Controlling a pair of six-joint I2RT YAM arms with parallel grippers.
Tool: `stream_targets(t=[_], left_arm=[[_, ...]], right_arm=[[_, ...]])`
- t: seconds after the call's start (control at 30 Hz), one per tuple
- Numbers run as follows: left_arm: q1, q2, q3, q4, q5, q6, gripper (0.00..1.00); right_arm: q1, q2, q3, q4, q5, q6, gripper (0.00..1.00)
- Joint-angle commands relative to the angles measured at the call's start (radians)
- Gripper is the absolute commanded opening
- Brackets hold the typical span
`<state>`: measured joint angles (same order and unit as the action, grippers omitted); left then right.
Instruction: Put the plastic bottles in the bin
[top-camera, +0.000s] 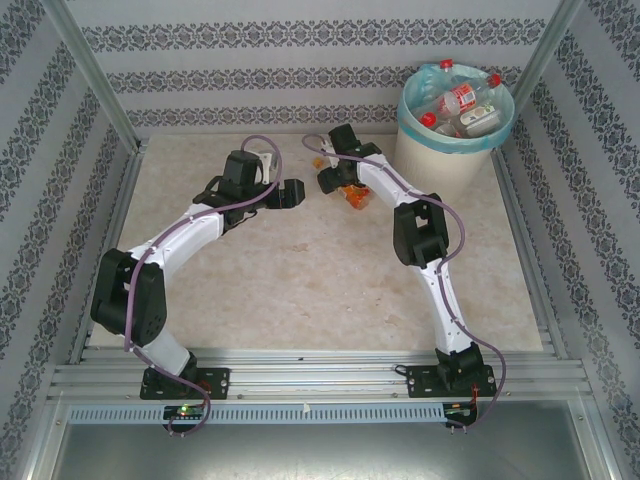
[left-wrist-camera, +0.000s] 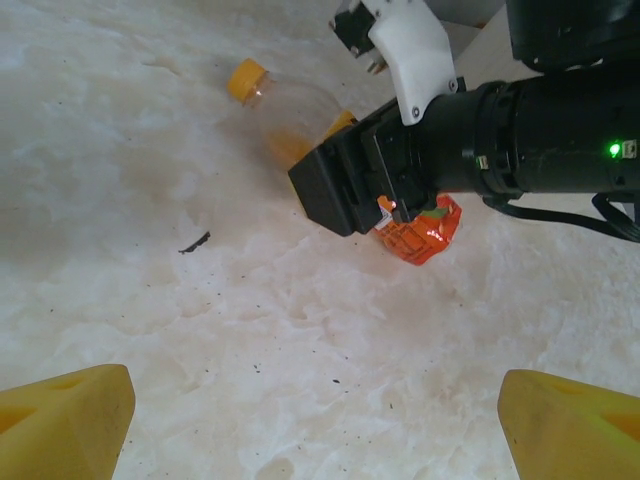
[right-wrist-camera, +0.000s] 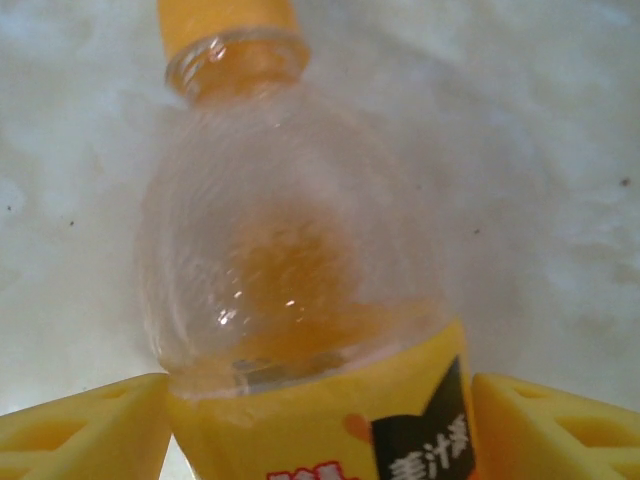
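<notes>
A clear plastic bottle (right-wrist-camera: 300, 260) with a yellow cap and a yellow-orange label lies on the pale table. My right gripper (right-wrist-camera: 318, 430) is closing on its labelled body, a yellow finger on each side. In the left wrist view the same bottle (left-wrist-camera: 285, 115) pokes out past the right gripper's black body. From above, the right gripper (top-camera: 335, 180) sits over the orange bottle (top-camera: 352, 196) near the back middle. My left gripper (top-camera: 288, 192) is open just left of it, with bare table between its fingers (left-wrist-camera: 70, 420). The bin (top-camera: 440, 160) at the back right holds several bottles (top-camera: 458, 100).
Patterned walls and metal rails close in the table on the left, back and right. A small dark fleck (left-wrist-camera: 195, 242) lies on the table surface left of the bottle. The right arm's forearm (top-camera: 415, 225) stretches diagonally beside the bin.
</notes>
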<state>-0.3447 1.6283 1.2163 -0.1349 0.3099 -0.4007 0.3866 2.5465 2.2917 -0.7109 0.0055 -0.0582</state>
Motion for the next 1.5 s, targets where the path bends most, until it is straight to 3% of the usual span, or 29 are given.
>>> stream_targets(t=[0.0,0.3,0.63,0.73,0.87,1.03,1.23,1.47], left_arm=[[0.013,0.014,0.012,-0.010,0.016,-0.026,0.94],[0.026,0.009,0.016,-0.006,0.027,-0.038,0.94],[0.035,-0.064,-0.015,0.051,0.055,-0.043,0.93],[0.036,-0.102,-0.036,0.078,0.069,-0.045,0.93],[0.034,-0.149,-0.058,0.108,0.091,-0.050,0.93],[0.027,-0.174,-0.068,0.136,0.113,-0.052,0.92],[0.017,-0.174,-0.066,0.144,0.120,-0.052,0.91],[0.016,-0.184,-0.079,0.137,0.108,-0.043,0.91]], right_arm=[[-0.010,0.010,0.025,-0.035,-0.041,-0.006,0.76],[-0.004,-0.037,0.084,-0.103,-0.059,-0.007,0.58],[0.055,-0.387,0.025,-0.039,-0.080,-0.002,0.53],[0.051,-0.510,-0.012,0.013,-0.036,-0.006,0.51],[0.016,-0.679,-0.110,0.150,0.050,-0.020,0.51],[-0.092,-0.843,-0.344,0.453,0.129,-0.016,0.50],[-0.233,-0.897,-0.536,0.688,0.219,0.029,0.48],[-0.308,-0.909,-0.733,0.932,0.249,0.053,0.48]])
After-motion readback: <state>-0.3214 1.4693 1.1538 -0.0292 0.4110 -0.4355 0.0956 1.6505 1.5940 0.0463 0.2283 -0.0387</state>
